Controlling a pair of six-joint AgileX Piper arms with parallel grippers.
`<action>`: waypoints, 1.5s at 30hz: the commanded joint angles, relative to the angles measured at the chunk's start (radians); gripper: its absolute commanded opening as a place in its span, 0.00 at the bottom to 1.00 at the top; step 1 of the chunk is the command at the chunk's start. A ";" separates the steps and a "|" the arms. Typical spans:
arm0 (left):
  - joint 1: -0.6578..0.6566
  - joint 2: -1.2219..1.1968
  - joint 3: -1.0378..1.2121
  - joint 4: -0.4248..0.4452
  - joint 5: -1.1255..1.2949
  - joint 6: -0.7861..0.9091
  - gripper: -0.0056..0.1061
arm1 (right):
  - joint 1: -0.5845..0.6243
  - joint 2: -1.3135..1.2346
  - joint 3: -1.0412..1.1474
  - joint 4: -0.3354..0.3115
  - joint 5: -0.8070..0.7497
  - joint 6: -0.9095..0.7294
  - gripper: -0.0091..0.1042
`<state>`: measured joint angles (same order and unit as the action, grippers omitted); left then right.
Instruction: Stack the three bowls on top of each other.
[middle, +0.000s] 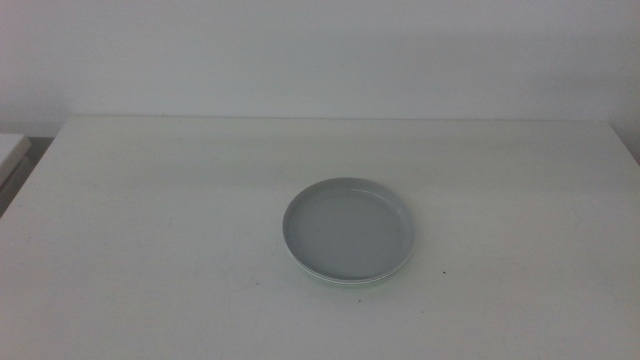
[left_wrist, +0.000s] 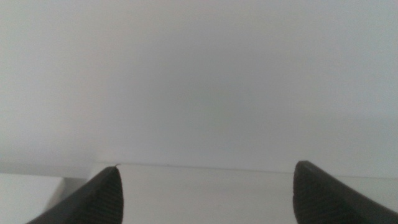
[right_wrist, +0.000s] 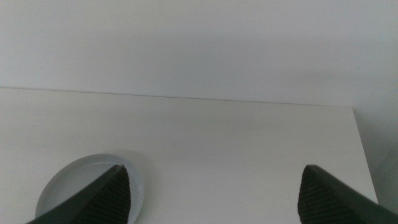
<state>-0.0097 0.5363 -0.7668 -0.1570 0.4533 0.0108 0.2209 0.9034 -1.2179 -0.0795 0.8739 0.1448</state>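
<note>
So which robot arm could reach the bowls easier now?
Probably the right. Its open gripper already sees the grey bowl on top of the stack; the left gripper, also open, sees only table and wall. Neither shows in the middle view.

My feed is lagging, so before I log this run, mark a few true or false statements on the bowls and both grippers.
1. The bowls sit in one stack on the table. True.
2. A grey bowl is on top. True.
3. The left gripper is shut on a bowl. False: its jaws are open and hold nothing.
4. Both arms reach over the stack in the middle view. False: no arm shows there.
5. The right gripper is open. True; its wrist view shows the stack's edge.
</note>
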 joint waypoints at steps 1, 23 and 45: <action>0.019 -0.005 0.002 0.020 -0.026 -0.011 0.89 | -0.005 -0.001 0.002 -0.004 -0.009 -0.003 0.90; 0.019 -0.197 0.312 0.101 -0.133 -0.011 0.89 | -0.106 -0.263 0.425 -0.024 -0.566 -0.003 0.90; 0.019 -0.536 0.767 0.071 -0.151 -0.011 0.89 | -0.216 -0.903 1.218 0.061 -0.574 -0.003 0.90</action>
<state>0.0083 0.0036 -0.0013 -0.0783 0.3225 0.0066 0.0110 0.0044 -0.0039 -0.0163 0.3014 0.1466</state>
